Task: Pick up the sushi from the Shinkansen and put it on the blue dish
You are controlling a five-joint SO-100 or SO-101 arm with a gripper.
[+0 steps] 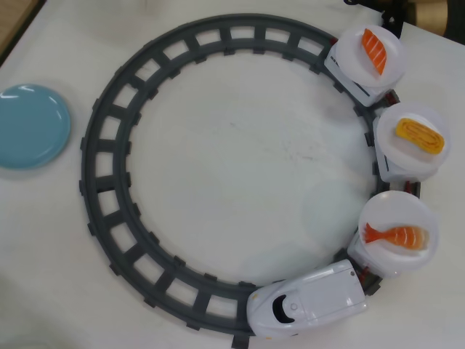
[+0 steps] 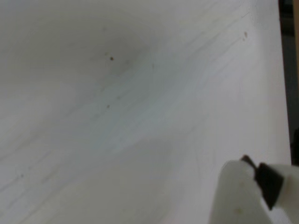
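In the overhead view, the shrimp sushi (image 1: 396, 235) lies on a white plate (image 1: 401, 207) on the car right behind the Shinkansen (image 1: 309, 299), at the lower right of the grey circular track (image 1: 109, 145). The blue dish (image 1: 29, 125) sits empty at the far left, outside the track. The wrist view shows only bare white table and two white fingers with dark tips of my gripper (image 2: 254, 170) at the lower right. The gripper holds nothing that I can see. Its jaws are not visible enough to tell whether they are open.
Two more cars carry a salmon piece (image 1: 374, 49) and a yellow egg piece (image 1: 419, 134) on white plates at the right. A dark part of the arm (image 1: 385, 9) shows at the top right. The table edge (image 2: 286, 93) runs along the right of the wrist view.
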